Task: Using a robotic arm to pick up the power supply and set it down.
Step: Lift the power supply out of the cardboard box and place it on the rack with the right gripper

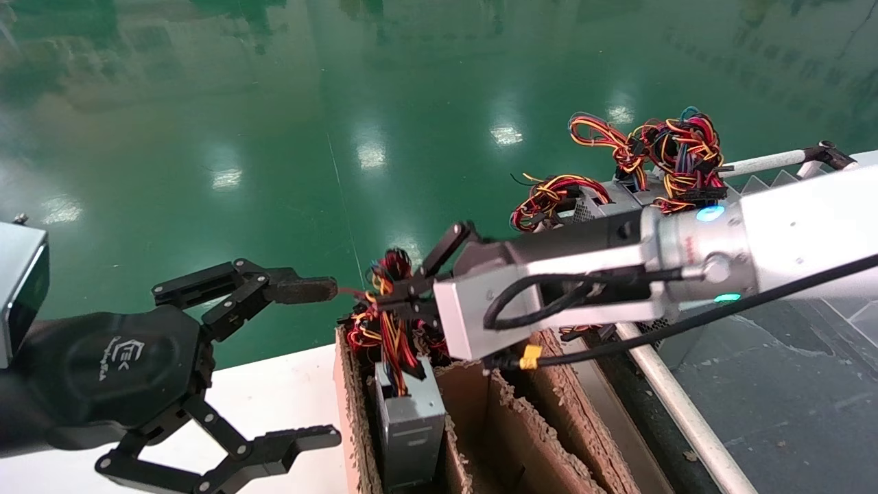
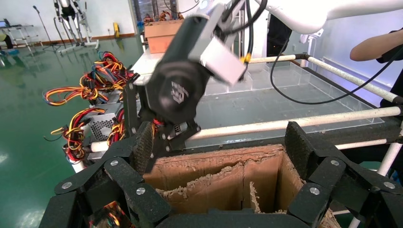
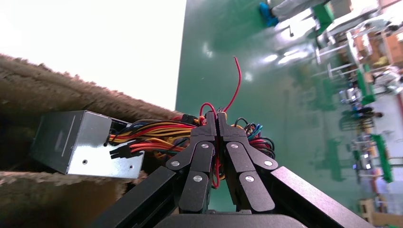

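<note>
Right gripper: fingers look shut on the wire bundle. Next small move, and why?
Probably a slow straight lift. The right gripper has its fingers closed on the wire bundle of the power supply, which stands upright in a slot of the cardboard box. The left gripper waits open beside it.

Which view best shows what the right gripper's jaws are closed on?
The right wrist view: the right gripper has its jaws pinched together on the red, yellow and orange wire bundle of the grey sheet-metal power supply standing in the brown cardboard box. The head view shows the grip from above, partly hidden; the left wrist view hides most of it.
</note>
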You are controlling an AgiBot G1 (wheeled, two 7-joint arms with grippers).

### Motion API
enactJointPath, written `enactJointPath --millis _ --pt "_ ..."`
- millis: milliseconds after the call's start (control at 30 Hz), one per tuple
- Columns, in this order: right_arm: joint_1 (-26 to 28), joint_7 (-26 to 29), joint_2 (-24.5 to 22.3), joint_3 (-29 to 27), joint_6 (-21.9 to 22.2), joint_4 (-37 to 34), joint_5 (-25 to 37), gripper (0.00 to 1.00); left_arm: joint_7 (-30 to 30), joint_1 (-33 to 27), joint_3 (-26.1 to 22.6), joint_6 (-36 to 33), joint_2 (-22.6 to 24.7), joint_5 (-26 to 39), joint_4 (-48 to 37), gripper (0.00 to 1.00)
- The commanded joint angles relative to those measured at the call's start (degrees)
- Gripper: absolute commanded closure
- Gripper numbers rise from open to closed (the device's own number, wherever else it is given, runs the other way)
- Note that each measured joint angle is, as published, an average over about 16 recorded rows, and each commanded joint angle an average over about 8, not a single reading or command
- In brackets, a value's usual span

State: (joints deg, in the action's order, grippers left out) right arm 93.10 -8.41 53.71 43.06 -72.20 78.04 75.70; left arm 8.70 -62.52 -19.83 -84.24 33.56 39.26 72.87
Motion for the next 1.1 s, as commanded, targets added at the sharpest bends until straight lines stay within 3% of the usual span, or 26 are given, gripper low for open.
enactJointPath --millis 33,300,533,1100 --pt "0.49 -0.54 -0.26 -0.60 -0.16 0.02 -0.80 1.00 0.00 0.00 0.00 0.00 0.00 0.00 0.00 0.00" --pt "3.73 -2.30 -2.44 -3.24 -4.75 -0.19 -6.46 1.00 0.00 0.00 -0.01 0.00 0.00 -0.01 0.00 0.00" --pt "6.88 -2.68 -4.57 -5.01 -6.54 -0.28 -7.95 1.00 -0.01 0.00 -0.02 0.01 -0.01 -0.01 0.00 0.00" --pt "12.31 -2.00 -10.10 -8.42 -3.84 -0.38 -4.80 1.00 -0.02 -0.01 -0.03 0.01 -0.01 -0.02 0.00 0.00"
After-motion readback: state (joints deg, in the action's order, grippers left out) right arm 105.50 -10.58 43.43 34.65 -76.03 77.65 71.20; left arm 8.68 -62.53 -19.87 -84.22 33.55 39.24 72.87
